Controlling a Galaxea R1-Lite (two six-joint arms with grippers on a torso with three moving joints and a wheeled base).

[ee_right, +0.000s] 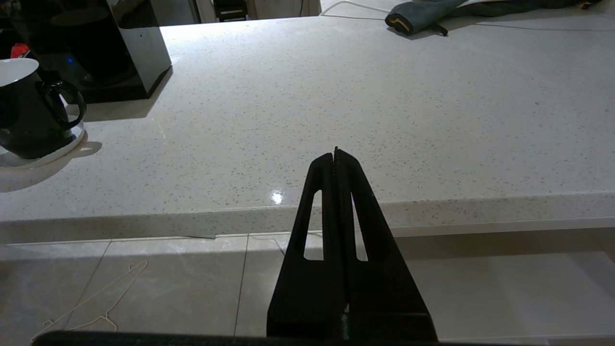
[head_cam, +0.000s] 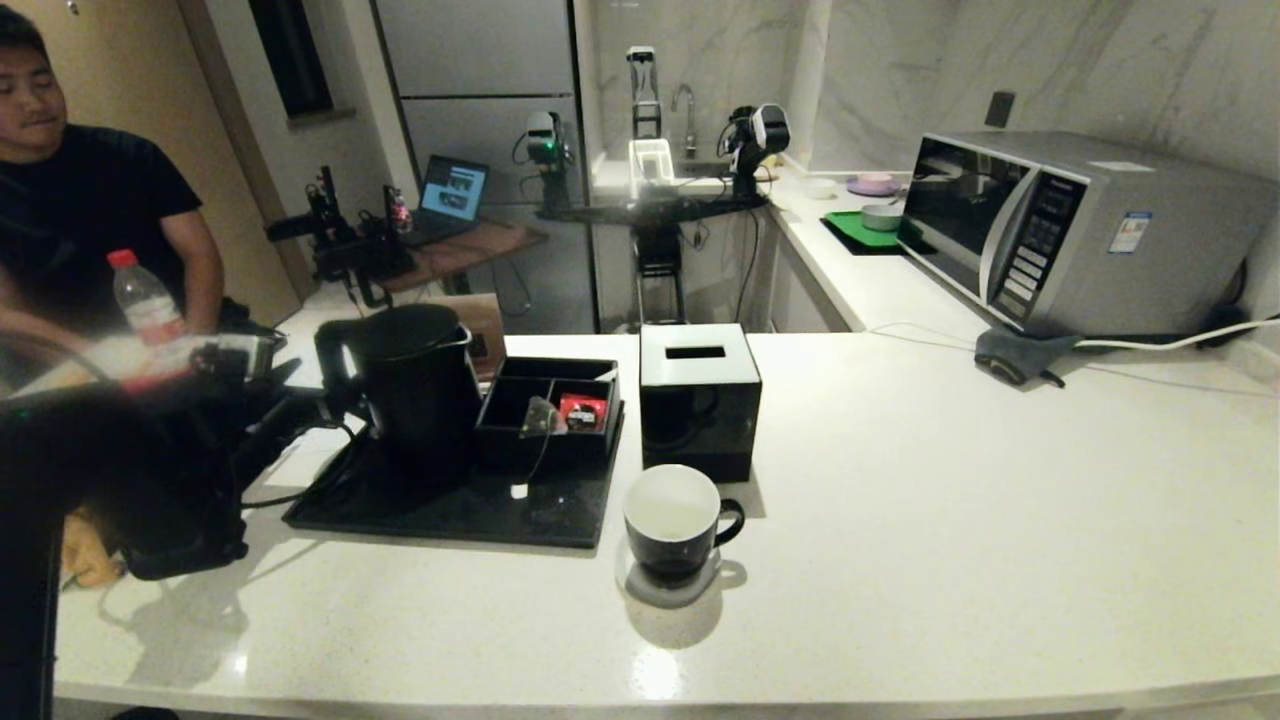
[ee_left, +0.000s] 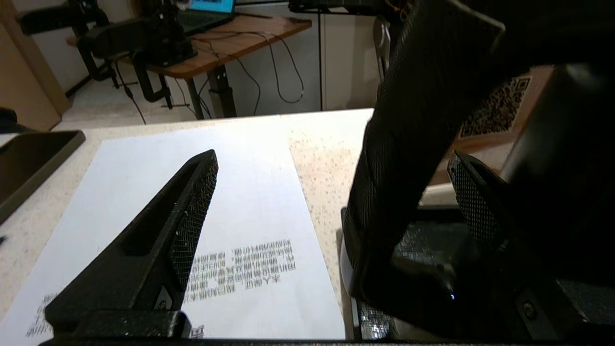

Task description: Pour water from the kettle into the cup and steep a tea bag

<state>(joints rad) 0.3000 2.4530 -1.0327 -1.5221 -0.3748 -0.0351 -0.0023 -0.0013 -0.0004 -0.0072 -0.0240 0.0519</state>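
Note:
The tall black kettle (head_cam: 415,375) stands on a black tray (head_cam: 450,510) at the left. My left gripper (ee_left: 331,156) is open, and the kettle's loop handle (ee_left: 408,168) stands between its fingers (ee_left: 185,216), closer to the far one. The tea bag (head_cam: 540,418) lies in a black compartment box (head_cam: 550,405); its string hangs down to a white tag (head_cam: 518,490). The black cup (head_cam: 672,520) with a white inside sits on a white coaster near the tray. The water is hidden. My right gripper (ee_right: 335,151) is shut and empty, parked above the counter's front edge.
A black tissue box (head_cam: 698,400) stands just behind the cup. A red packet (head_cam: 582,410) lies beside the tea bag. A printed sheet (ee_left: 216,192) lies left of the kettle. A person (head_cam: 60,200) and a bottle (head_cam: 145,300) are at far left, a microwave (head_cam: 1040,225) at back right.

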